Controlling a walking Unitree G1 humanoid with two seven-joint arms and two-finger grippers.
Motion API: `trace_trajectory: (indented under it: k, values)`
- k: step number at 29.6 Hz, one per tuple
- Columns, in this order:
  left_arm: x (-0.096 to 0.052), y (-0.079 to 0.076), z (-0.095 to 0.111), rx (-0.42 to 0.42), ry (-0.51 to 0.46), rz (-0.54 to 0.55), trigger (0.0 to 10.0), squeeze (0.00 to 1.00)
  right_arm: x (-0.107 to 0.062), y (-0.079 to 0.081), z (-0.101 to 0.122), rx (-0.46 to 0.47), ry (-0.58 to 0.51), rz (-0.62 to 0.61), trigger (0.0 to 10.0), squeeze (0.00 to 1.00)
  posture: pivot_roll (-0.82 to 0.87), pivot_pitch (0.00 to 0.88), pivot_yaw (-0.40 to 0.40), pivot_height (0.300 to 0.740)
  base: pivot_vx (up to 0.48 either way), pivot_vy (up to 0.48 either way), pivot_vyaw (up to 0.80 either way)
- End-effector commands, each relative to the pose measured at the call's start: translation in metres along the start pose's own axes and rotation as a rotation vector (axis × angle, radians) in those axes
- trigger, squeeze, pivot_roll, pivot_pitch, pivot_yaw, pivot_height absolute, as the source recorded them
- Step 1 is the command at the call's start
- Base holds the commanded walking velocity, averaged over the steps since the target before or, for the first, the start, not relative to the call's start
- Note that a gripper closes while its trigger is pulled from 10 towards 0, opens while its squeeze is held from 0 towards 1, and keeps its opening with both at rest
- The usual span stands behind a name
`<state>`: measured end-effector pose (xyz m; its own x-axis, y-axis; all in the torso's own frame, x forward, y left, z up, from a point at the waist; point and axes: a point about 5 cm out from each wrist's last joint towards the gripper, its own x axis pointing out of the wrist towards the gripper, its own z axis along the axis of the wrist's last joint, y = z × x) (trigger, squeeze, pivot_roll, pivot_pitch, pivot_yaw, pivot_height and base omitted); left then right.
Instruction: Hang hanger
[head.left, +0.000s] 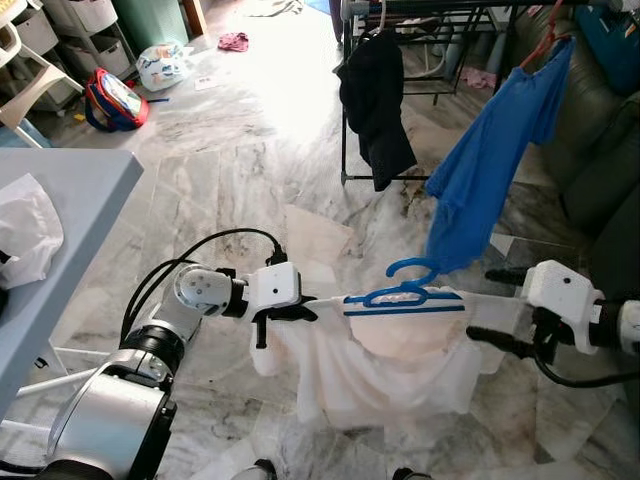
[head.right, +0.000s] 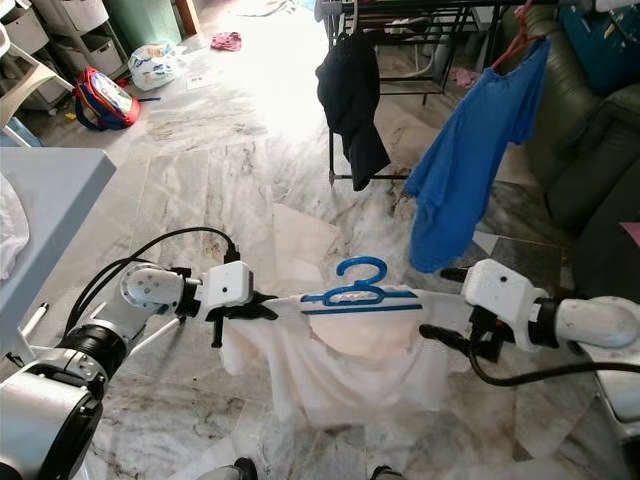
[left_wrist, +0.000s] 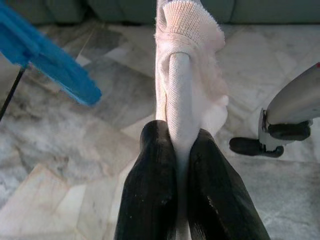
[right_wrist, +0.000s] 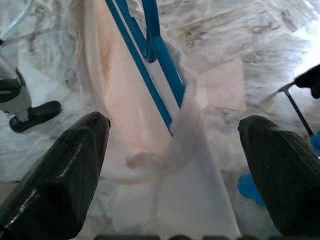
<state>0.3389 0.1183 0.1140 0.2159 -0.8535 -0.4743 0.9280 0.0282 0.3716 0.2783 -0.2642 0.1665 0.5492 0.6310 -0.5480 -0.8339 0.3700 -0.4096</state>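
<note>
Marble floor (head.left: 230, 170) spread before the robot as its left pincer (head.left: 300, 312) clamped one shoulder of a white shirt (head.left: 390, 375) on a blue hanger (head.left: 405, 295), held mid-air between both arms, while the right pincer (head.left: 480, 335) stood open just beside the other shoulder. Carrying looked under way; next, the hook must reach the rack (head.left: 420, 60) ahead, where a black garment (head.left: 375, 100) and a blue shirt (head.left: 490, 170) already crowded the rail.

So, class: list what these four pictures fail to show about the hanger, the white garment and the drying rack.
- Blue hanger: ends covered by the white garment in the eye views; hook cut off in the right wrist view.
- Drying rack: top rail cut off by the eye views' upper edge.
- Left gripper: garment edge in its grip hidden between its fingers.
</note>
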Motion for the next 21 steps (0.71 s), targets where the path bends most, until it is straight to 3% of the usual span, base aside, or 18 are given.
trace_trajectory:
  k: [1,9,10,11,13,21]
  values:
    - [0.0,0.002,0.007,0.041,-0.035,-0.005,10.0,0.0,0.003,-0.001,0.003,-0.042,0.008,0.041,10.0,0.0,-0.11,0.208,0.093,0.74,0.0,0.0,0.0]
    - [0.006,-0.002,0.012,0.062,-0.065,-0.041,10.0,0.0,0.017,-0.005,0.013,-0.085,-0.014,0.115,10.0,0.0,-0.11,0.21,0.091,0.74,0.0,0.0,0.0]
    - [0.006,-0.002,0.012,0.064,-0.066,-0.042,10.0,0.0,0.018,-0.005,0.013,-0.083,-0.015,0.127,8.1,0.0,-0.11,0.21,0.091,0.74,0.0,0.0,0.0]
    - [0.006,-0.002,0.012,0.065,-0.066,-0.043,10.0,0.0,0.019,-0.005,0.014,-0.082,-0.015,0.135,8.1,0.0,-0.11,0.21,0.091,0.74,0.0,0.0,0.0]
    - [0.006,-0.002,0.012,0.066,-0.07,-0.045,10.0,0.0,0.02,-0.004,0.014,-0.077,-0.017,0.16,0.0,0.0,-0.11,0.212,0.089,0.74,0.0,0.0,0.0]
    - [0.009,-0.002,0.015,0.071,-0.084,-0.047,10.0,0.0,0.024,-0.004,0.012,-0.074,-0.001,0.217,0.0,0.0,-0.11,0.214,0.088,0.74,0.0,0.0,0.0]
